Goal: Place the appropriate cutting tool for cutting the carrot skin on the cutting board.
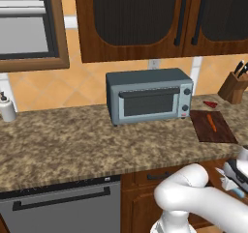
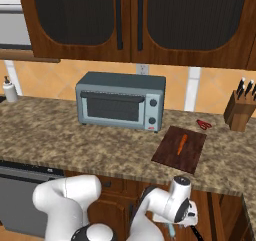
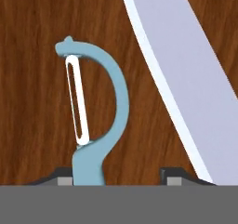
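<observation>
Granite counter (image 1: pixel 72 140) carries the toaster oven (image 1: pixel 149 95), with the board (image 1: pixel 212 126) to its right and the carrot (image 1: pixel 211 122) on it. Below the counter's near edge, my gripper (image 3: pixel 118 179) is open around the peeler's handle against brown wood.

We see the arm folded low in front of the base, below counter height, elbow raised and forearm running down and forward. The gripper (image 2: pixel 186 220) hangs near the cabinet fronts, pointing down into the open drawer. In the hand view its fingertips (image 3: pixel 65 179) barely rise above the lower edge, one against the cutting tool (image 3: pixel 95 125) handle; grip unclear.
</observation>
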Tool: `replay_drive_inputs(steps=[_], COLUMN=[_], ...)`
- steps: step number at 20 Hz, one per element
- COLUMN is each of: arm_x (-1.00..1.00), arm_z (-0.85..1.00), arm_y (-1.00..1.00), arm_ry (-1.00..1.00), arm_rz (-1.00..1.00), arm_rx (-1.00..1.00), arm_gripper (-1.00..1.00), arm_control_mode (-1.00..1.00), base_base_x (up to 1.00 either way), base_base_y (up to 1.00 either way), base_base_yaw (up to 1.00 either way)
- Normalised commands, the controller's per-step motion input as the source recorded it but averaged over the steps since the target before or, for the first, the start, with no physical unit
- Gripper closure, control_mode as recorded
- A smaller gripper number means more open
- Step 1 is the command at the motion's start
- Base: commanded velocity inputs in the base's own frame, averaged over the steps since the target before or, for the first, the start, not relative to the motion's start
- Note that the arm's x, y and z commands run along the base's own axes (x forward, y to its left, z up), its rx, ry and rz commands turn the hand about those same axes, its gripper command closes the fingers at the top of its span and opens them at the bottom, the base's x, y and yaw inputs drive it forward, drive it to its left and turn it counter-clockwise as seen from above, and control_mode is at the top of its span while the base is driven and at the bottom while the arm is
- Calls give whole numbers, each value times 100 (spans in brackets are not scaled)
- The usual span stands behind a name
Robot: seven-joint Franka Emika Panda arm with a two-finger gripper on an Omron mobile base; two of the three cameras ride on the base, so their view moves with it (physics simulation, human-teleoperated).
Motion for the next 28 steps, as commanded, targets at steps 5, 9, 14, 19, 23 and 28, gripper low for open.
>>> replay_drive_inputs(steps=[5,9,14,19,23,28], arm_x=[-23,-28,-48,-72,-73,-69], arm_z=[-14,41,95,88,83,95], arm_y=[30,7,0,0,0,0], arm_ry=[-1,-5,-7,0,0,0], arm_rz=[0,0,0,0,0,0], arm_rx=[0,0,0,0,-1,-3], arm_gripper=[100,100,100,100,100,100], arm_control_mode=[-100,-100,-100,-100,-100,-100], base_base_x=[0,0,0,0,0,0], base_base_y=[0,0,0,0,0,0], base_base_yaw=[0,0,0,0,0,0])
